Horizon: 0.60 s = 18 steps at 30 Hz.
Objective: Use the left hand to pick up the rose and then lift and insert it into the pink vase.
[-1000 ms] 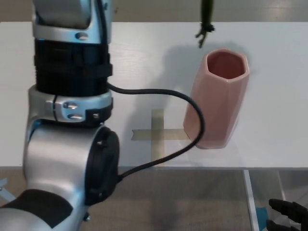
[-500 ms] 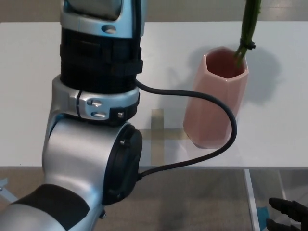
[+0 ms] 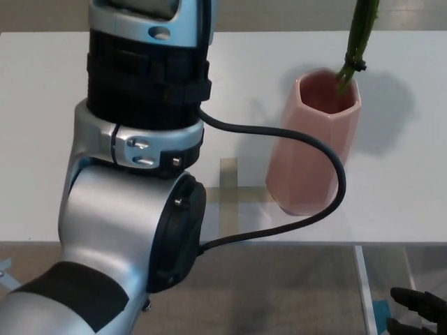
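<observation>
The pink vase (image 3: 316,150) stands upright on the white table (image 3: 405,188), its faceted mouth open toward the camera. A green rose stem (image 3: 357,42) comes down from the top edge and its lower end dips just inside the vase's rim at the far right side; the bloom is out of frame. The left arm (image 3: 136,174) fills the near left of the view, silver and black, with a black cable (image 3: 307,202) looping across the vase's front. The left hand itself is above the frame, so its fingers cannot be judged. Only dark fingertips of the right hand (image 3: 418,313) show at the bottom right corner, below the table edge; they are partly spread. Tan tape (image 3: 228,195) forms a cross on the table, just left of the vase's base.
</observation>
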Tool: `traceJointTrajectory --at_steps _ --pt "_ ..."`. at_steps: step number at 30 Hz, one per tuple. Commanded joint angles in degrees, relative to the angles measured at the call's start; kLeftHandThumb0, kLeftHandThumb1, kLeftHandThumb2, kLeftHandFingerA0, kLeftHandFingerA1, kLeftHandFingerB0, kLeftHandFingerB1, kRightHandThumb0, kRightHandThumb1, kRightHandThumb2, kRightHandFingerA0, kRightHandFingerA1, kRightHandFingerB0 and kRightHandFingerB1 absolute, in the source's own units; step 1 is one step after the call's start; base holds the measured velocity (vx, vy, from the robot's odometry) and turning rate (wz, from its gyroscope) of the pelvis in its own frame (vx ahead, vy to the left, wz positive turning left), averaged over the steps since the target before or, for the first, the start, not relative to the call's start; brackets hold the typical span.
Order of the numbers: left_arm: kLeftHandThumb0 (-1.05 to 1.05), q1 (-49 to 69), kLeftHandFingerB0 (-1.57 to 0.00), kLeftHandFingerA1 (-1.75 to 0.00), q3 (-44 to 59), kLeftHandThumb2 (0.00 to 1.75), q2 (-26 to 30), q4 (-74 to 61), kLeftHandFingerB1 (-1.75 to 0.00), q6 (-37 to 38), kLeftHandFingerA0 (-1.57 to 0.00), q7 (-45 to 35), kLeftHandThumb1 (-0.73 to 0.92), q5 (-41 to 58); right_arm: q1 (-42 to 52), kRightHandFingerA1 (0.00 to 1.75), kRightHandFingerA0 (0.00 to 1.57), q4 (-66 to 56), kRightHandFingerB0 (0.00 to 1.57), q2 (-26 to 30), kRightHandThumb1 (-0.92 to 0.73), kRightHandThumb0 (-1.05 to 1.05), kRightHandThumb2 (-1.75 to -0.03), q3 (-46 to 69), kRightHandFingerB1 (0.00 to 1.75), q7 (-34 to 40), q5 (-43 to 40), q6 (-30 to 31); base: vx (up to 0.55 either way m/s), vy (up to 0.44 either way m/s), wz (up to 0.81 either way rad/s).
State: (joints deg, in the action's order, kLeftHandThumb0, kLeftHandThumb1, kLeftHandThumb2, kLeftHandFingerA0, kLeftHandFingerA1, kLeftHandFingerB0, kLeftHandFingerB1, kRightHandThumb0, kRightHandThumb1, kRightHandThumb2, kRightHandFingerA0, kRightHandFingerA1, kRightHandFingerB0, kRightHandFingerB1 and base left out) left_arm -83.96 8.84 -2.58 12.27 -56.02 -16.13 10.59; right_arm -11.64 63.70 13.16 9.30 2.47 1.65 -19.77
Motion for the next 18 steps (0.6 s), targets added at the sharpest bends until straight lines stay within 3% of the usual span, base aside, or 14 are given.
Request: traceJointTrajectory --at_steps 1,18 --pt "-0.16 0.57 -0.83 -1.58 -0.83 0.71 0.9 -0.23 -0.89 -0.18 -0.94 0.72 0.75 1.61 0.36 0.5 0.61 0.46 0.55 0.29 -0.63 -0.23 -0.58 0.0 0.47 -0.02 -0.28 0.57 0.0 0.0 0.0" --pt "-0.17 6.05 -0.81 -1.54 -3.13 0.71 0.81 -1.61 -0.91 2.01 -0.94 0.44 0.75 2.95 0.22 0.51 0.62 -0.13 0.57 0.16 -0.63 -0.24 -0.58 -0.02 0.48 0.03 -0.32 0.85 0.0 0.0 0.0"
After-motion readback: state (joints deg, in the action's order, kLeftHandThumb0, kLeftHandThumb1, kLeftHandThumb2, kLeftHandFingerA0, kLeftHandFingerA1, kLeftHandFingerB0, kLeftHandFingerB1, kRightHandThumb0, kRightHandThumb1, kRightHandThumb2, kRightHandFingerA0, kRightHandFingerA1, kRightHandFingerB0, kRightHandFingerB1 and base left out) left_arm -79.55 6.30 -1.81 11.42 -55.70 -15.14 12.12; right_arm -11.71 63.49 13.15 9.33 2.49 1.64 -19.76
